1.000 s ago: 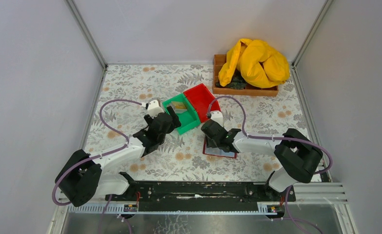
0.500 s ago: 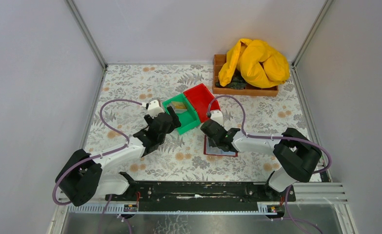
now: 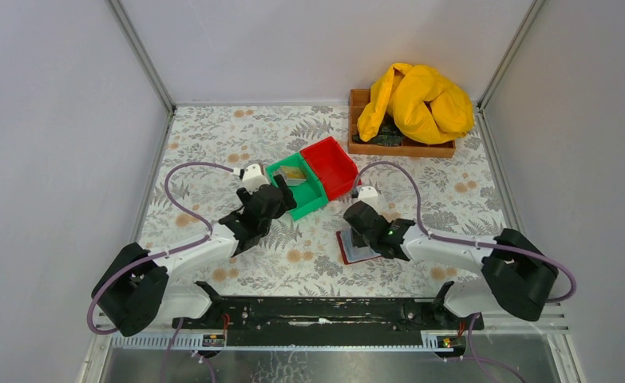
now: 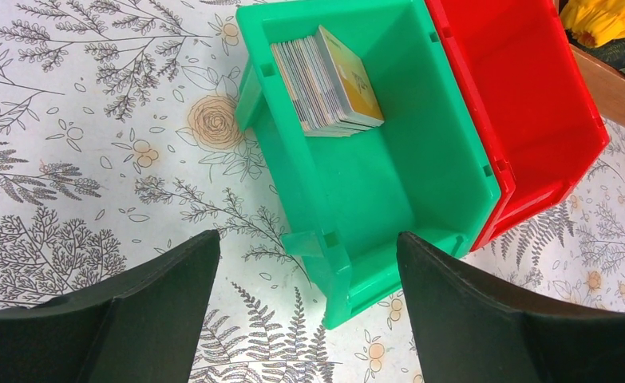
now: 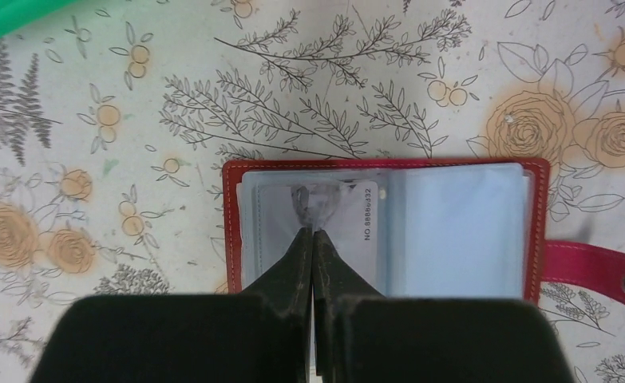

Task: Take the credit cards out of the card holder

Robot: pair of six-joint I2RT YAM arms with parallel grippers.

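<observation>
The card holder [image 3: 354, 250] lies open on the floral tablecloth, a dark red wallet with a grey-blue inner face [image 5: 452, 227] and a strap with a snap. A pale credit card [image 5: 349, 209] with a printed number sits inside its left clear sleeve. My right gripper [image 5: 314, 232] is shut, its tips pressed together on that sleeve; I cannot tell whether they pinch the card. It hangs over the holder [image 3: 362, 234] in the top view. More credit cards [image 4: 325, 80] stand stacked in the green bin [image 4: 421, 159]. My left gripper [image 4: 309, 247] is open and empty above the bin's near corner.
A bright red bin [image 3: 330, 166] adjoins the green bin [image 3: 313, 199] on its right. A wooden tray [image 3: 401, 148] with a yellow cloth [image 3: 417, 104] stands at the back right. Grey walls enclose the table on three sides.
The right gripper has shut over the card holder. The right arm has swung to the right, and the holder has shifted and turned slightly. The left arm has not moved.
</observation>
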